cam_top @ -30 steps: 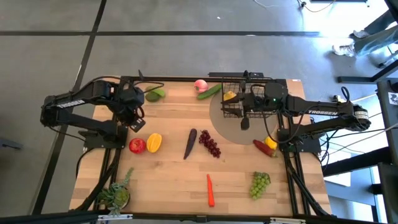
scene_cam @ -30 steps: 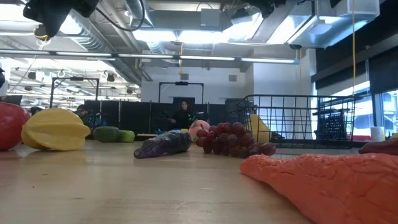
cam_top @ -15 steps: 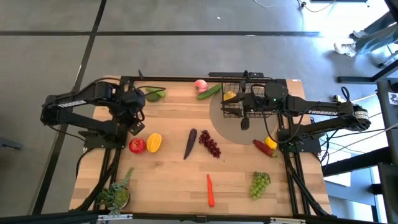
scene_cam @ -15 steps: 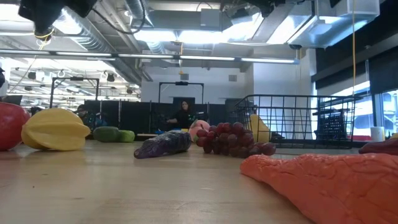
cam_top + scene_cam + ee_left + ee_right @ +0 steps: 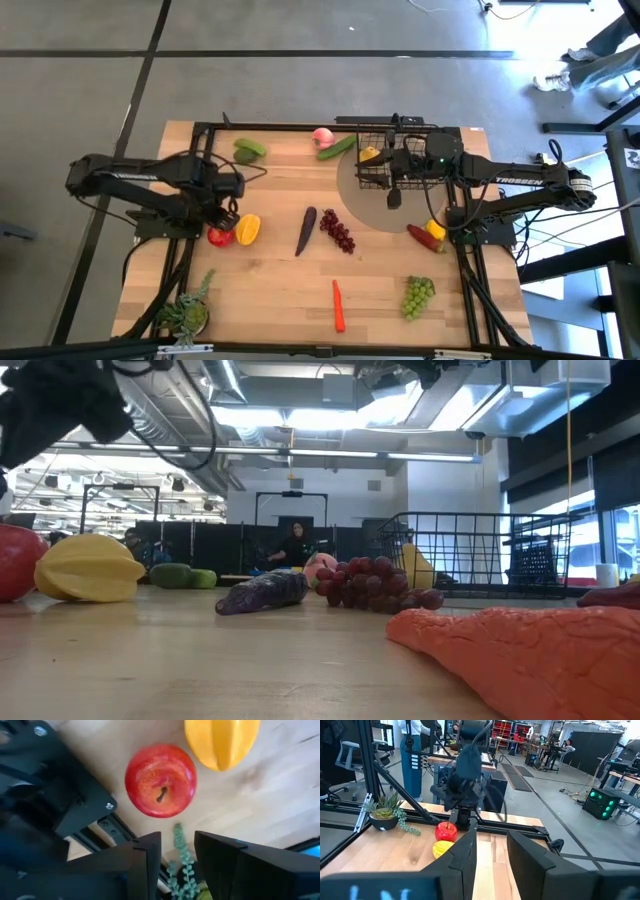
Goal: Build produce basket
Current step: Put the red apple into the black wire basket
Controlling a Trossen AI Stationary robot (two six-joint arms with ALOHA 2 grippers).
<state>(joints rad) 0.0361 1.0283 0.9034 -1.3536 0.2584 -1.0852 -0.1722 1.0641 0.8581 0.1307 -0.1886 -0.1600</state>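
Note:
The black wire basket point(image 5: 372, 165) stands at the far right of the table with a yellow lemon point(image 5: 370, 154) inside. My right gripper point(image 5: 392, 172) reaches level over the basket's left part, fingers apart point(image 5: 492, 857), and nothing shows between them. My left gripper point(image 5: 177, 845) points down, open, just above a red round fruit point(image 5: 160, 780) that lies on the wood beside a yellow ribbed star fruit point(image 5: 222, 740). In the high view my left gripper point(image 5: 226, 210) is just far of the red fruit point(image 5: 220, 236). My left gripper touches nothing. My right gripper hangs over the basket, but I cannot tell whether it touches it: the arm covers that spot in the high view, and its wrist view shows no mesh.
Loose on the wood: eggplant point(image 5: 305, 230), dark grapes point(image 5: 337, 232), carrot point(image 5: 338, 305), green grapes point(image 5: 418, 296), peach point(image 5: 323, 136), cucumber point(image 5: 337, 148), avocado point(image 5: 248, 150), two peppers point(image 5: 425, 234). A potted plant point(image 5: 186, 316) stands at the near left corner.
My left gripper has come down and toward the table's near edge, ending over the red fruit, and its wrist has rolled. My right arm and the produce have kept still.

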